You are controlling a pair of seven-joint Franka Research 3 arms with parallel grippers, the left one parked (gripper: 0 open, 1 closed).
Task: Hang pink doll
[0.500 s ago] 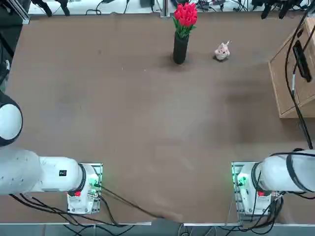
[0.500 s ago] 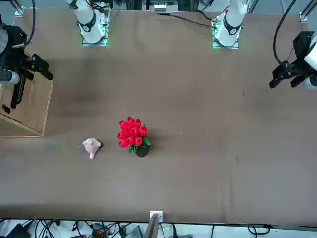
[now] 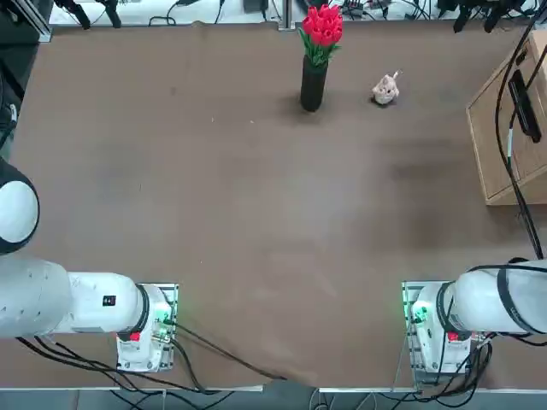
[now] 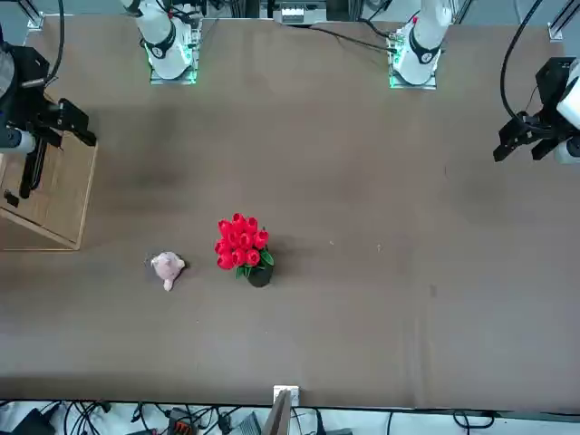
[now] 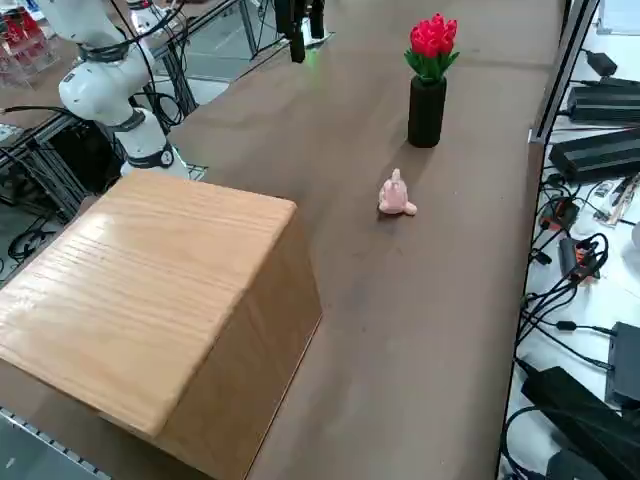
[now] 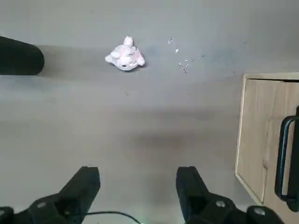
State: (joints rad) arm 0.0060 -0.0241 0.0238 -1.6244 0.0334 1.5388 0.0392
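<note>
The pink doll point(image 3: 386, 89) is a tiny pale plush lying on the brown table, just right of the black vase point(image 3: 313, 83) in the top view. It also shows in the front view point(image 4: 168, 266), the right side view point(image 5: 396, 197) and the right wrist view point(image 6: 125, 56). My right gripper point(image 6: 138, 184) is open with nothing between its fingers. It hangs high above the table, well short of the doll and close to the wooden box point(image 6: 261, 140). In the front view the arm's black hand sits over that box at the left edge.
Red tulips point(image 3: 322, 26) stand in the black vase point(image 5: 426, 110) at the table's far edge. A slanted wooden box point(image 5: 150, 300) occupies the right side of the table, with a black handle point(image 6: 285, 158) on it. Cables hang beyond the far edge.
</note>
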